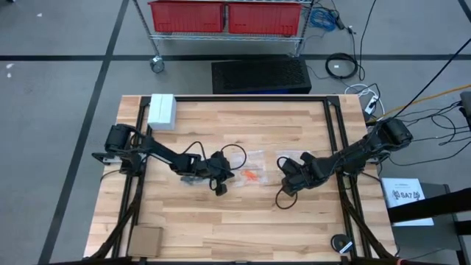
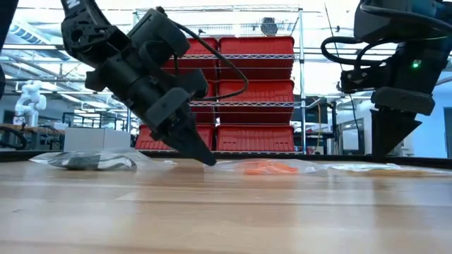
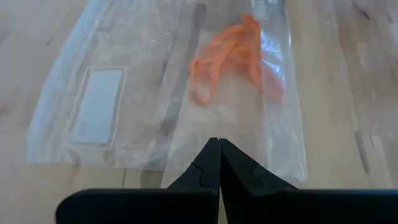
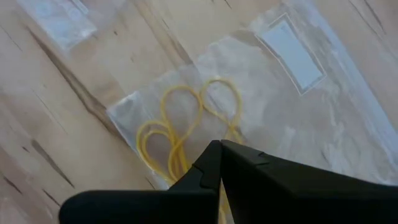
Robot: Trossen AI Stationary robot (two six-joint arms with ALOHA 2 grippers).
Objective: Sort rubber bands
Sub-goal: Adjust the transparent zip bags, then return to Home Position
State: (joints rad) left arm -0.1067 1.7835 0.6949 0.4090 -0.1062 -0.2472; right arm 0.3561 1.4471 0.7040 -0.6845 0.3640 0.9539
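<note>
Orange rubber bands (image 3: 233, 53) lie inside a clear zip bag (image 3: 124, 93) flat on the table; they also show in the high view (image 1: 252, 175). My left gripper (image 3: 219, 143) is shut, tilted down, with its tips low over that bag's near part (image 2: 209, 161). Pale yellow-tan bands (image 4: 180, 127) lie in a second clear bag (image 4: 273, 118). My right gripper (image 4: 219, 144) is shut and points down over them (image 1: 285, 182). A third bag with dark bands (image 2: 92, 161) lies to the left. My left gripper has its shut tips down at the clear bag with the orange bands, near its edge (image 3: 211, 155); I cannot tell whether they touch it. My right gripper has its shut tips over the bag with the tan bands (image 4: 186, 168); its own fingers hide any touching.
A white box (image 1: 162, 110) sits at the table's far left corner and a cardboard piece (image 1: 146, 239) at the near left. A black cable loop (image 1: 234, 153) lies behind the left gripper. A small round black object (image 1: 340, 242) is at the near right. Bare wood lies toward the near edge.
</note>
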